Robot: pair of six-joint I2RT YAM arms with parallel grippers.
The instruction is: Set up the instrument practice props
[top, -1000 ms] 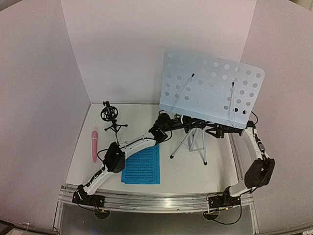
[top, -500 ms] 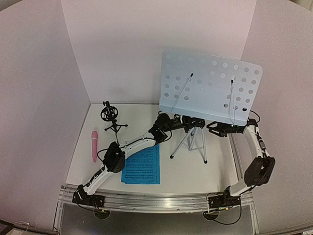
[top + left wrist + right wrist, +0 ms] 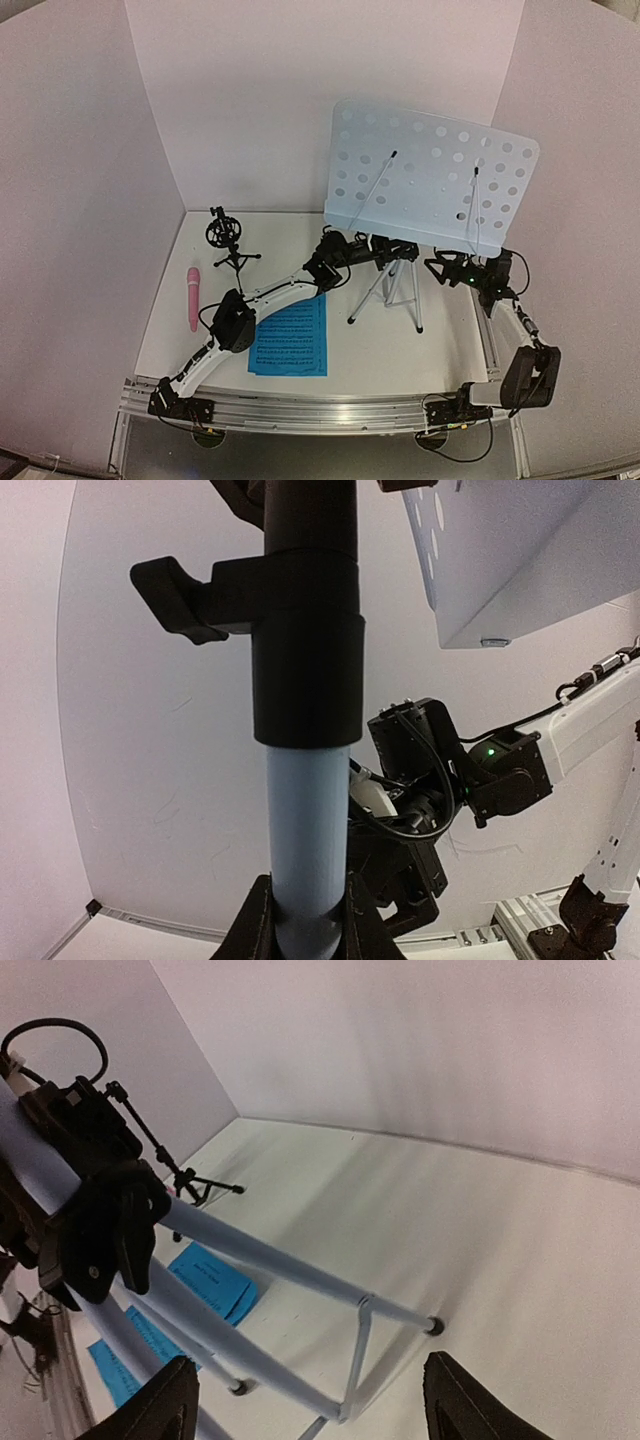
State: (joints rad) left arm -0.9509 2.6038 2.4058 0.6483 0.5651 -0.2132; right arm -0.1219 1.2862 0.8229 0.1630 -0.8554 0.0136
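A pale-blue perforated music stand (image 3: 430, 180) stands upright on a white tabletop (image 3: 385, 350), toward the right rear, with its tripod legs (image 3: 385, 295) splayed on the surface. The left arm reaches in from the near left. The left tool (image 3: 388, 250) is pinching the stand's pole high up, just under the desk. In the left wrist view its two fingers (image 3: 252, 922) press against either side of the pale pole (image 3: 305, 820), below a black clamp collar (image 3: 300, 650). The right tool (image 3: 447, 270) hovers just to the right of the pole, beneath the desk's lower edge and apart from the stand. Its wrist view shows the right fingers (image 3: 170, 1400) spread wide with nothing between them. Two blue sheet-music pages (image 3: 290, 335) lie flat and overlapping near the front of the tabletop, left of the tripod. A pink stick microphone (image 3: 193, 297) lies flat at the far left. A small black tripod mic mount (image 3: 228, 240) stands upright farther back, just right of the microphone
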